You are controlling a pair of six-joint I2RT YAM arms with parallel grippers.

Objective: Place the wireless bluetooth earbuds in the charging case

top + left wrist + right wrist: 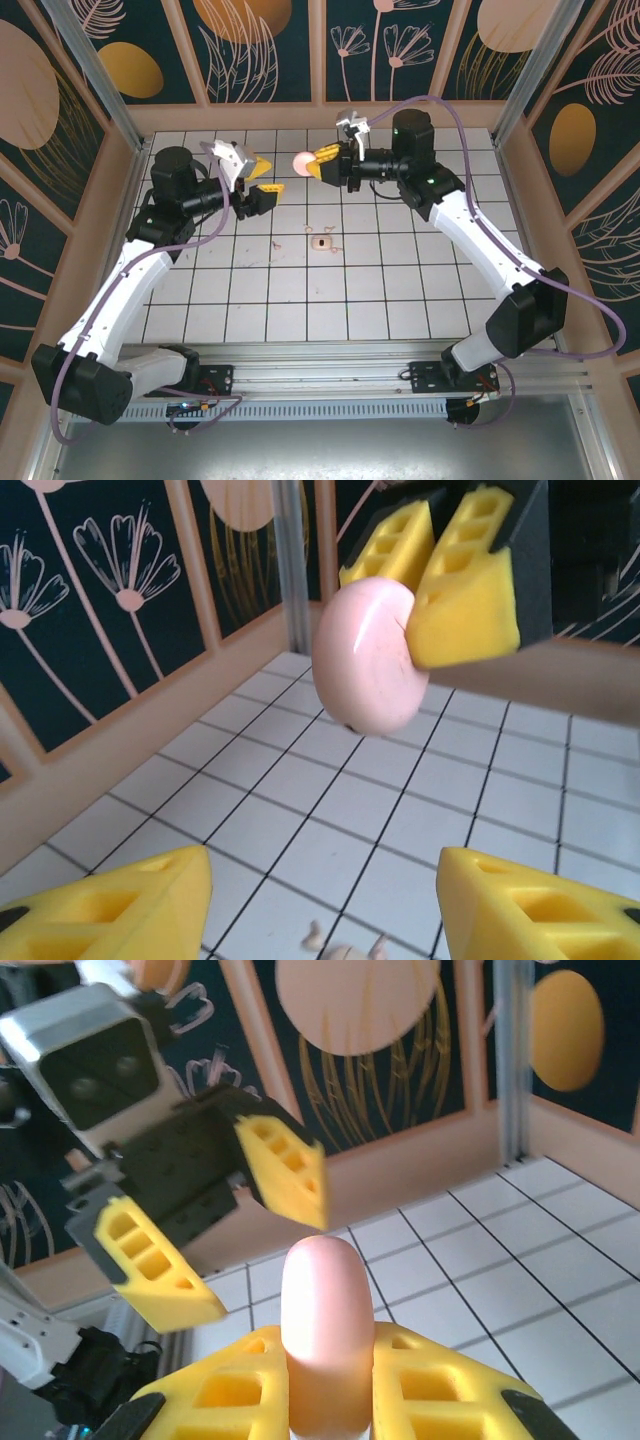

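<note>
Top external view: my right gripper (318,163) was clamped on the charging case (302,162) and held it in the air, above the far part of the desk (420,290). My left gripper (268,182) stood just to the left of the case, jaws apart and holding nothing. The earbuds (279,243) lay on the desk, nearer to my bases than the case and well apart from it, around a small beige piece (320,242).

Left wrist view: the case hung ahead of and above my parted left fingers (110,910), pinched at one edge between the right gripper's yellow pads (465,600). It appeared closed; I could not make out a seam. Pale stemmed bits, judged to be earbuds, lay on the tiles below the case.

Right wrist view: the case stood upright between my right pads (230,1390). The left gripper was up and to the left of it, not touching.

Risks, in my judgement: the hold took in only part of a smooth, rounded shell, so a sideways push from the left gripper could twist the case or drop it onto the earbuds. A closed lid would block insertion. The earbuds were tiny and could easily be scattered.
</note>
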